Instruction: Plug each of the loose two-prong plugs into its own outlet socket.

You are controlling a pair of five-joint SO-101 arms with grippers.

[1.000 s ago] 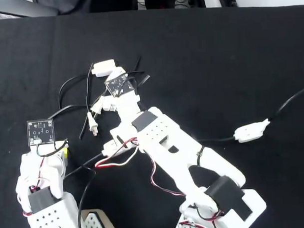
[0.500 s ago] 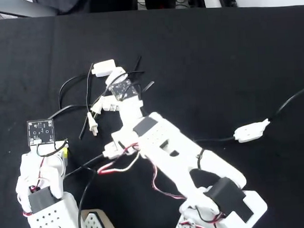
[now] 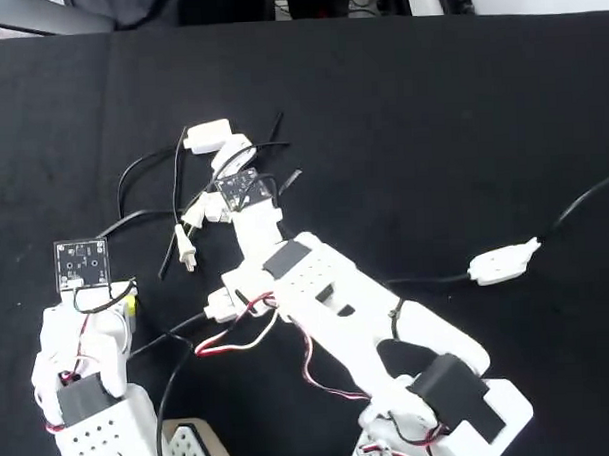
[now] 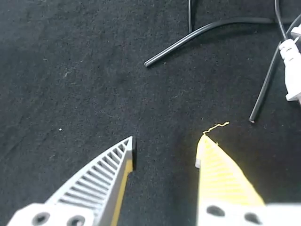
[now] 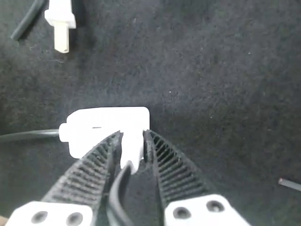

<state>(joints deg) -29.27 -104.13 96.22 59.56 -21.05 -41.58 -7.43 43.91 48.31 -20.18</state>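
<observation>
Right gripper (image 5: 132, 136) is clenched on a white plug (image 5: 133, 153), with the ribbed fingers (image 5: 164, 157) pinching it from both sides. The plug's front end is pressed right up against the white outlet socket (image 5: 106, 123). The fingers cover the join, so I cannot tell whether the prongs are in. A black cable (image 5: 117, 188) trails back from the plug between the fingers.

From the high view, the right arm (image 3: 337, 307) stretches diagonally across the black table (image 3: 430, 104) toward that outlet socket (image 3: 207, 134), which sits right at the gripper's fingers, short of a tangle of thin black leads on the far left-centre of the cloth.

Just short of the tangle lie two more plugs. A loose plug (image 3: 186, 248) lies flat on the table, apart from the arm, and another loose plug (image 3: 204, 209) sits just beside the right arm's wrist. In the right wrist view a further white plug tip (image 5: 60, 21) lies on the cloth, well clear of the socket (I cannot tell which of the two it is).

Left gripper (image 4: 165, 140) is released, its jaws spread wide and nothing between them, poised over bare cloth. At the edge of its view is the loose plug (image 4: 291, 77), with a cut cable end (image 4: 149, 62) lying nearby.

Over on the right side of the table, well apart from everything else, a second outlet socket (image 3: 503, 262) rests on its own black lead (image 3: 584, 200) — a plug is already in it.
</observation>
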